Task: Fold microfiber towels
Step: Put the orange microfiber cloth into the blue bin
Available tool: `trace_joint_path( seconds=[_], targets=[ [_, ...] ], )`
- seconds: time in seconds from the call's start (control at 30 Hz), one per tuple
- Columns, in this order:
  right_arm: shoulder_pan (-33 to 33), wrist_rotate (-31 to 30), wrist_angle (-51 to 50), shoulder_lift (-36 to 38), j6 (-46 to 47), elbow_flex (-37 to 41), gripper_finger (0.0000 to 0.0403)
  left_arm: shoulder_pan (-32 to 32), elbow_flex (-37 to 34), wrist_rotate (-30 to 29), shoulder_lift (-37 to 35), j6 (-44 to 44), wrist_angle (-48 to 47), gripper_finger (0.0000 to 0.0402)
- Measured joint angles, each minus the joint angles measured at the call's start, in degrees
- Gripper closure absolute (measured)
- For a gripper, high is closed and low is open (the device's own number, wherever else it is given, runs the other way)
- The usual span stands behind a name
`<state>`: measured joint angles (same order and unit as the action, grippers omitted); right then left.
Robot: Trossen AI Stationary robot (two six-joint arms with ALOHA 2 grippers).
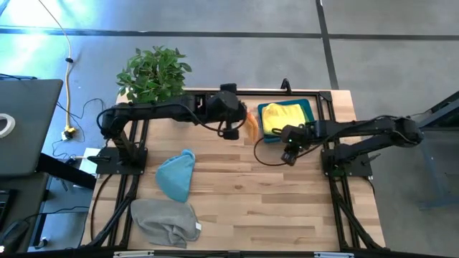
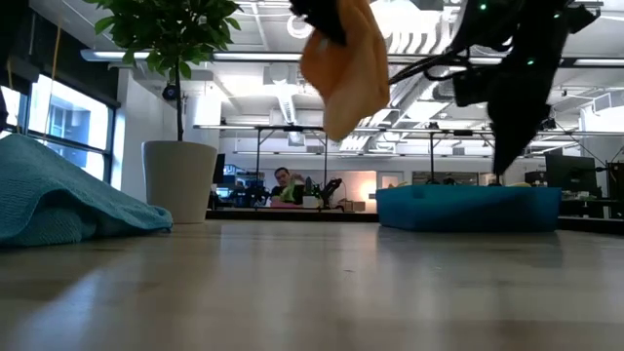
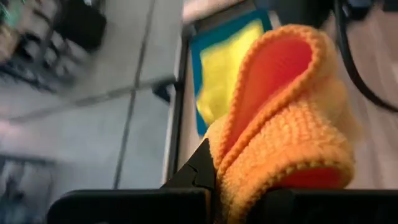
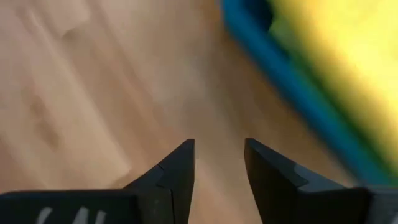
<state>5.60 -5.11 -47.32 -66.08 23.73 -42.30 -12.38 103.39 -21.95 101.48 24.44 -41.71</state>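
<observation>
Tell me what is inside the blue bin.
A yellow towel lies on top inside the blue bin, covering most of it. A strip of green shows at its far edge. Anything beneath the yellow towel is hidden.

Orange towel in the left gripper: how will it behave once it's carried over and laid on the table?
Probably floppy: the orange towel hangs limp from the left gripper, clear of the table. It looks light, and its knit folds curl softly over themselves in the left wrist view. Likely to land crumpled, like the grey towel, and need spreading.

A bright open office with ceiling lights (image 2: pixel 292 97), window (image 2: pixel 68 132), grey floor (image 1: pixel 215 18).
</observation>
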Motion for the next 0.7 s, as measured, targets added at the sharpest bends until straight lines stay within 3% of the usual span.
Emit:
trace_joint_path(
  seconds=[0.17, 0.4, 0.7],
  targets=[
    [-2.86, 8.17, -7.27, 2.65, 7.60, 0.00, 0.0270, -1.81, 0.02, 4.78, 3.90, 5.83, 12.07, 0.0401],
    [-10.12, 21.73, -13.94, 2.78, 14.40, 0.00, 0.0270, -4.10, -0.04, 6.23, 10.49, 12.30, 25.08, 0.0401],
    [-16.57, 23.55, -19.47, 2.80, 20.41, 0.00, 0.0270, -6.01, 0.02, 10.62, 20.92, 20.89, 48.71, 0.0401]
  ],
)
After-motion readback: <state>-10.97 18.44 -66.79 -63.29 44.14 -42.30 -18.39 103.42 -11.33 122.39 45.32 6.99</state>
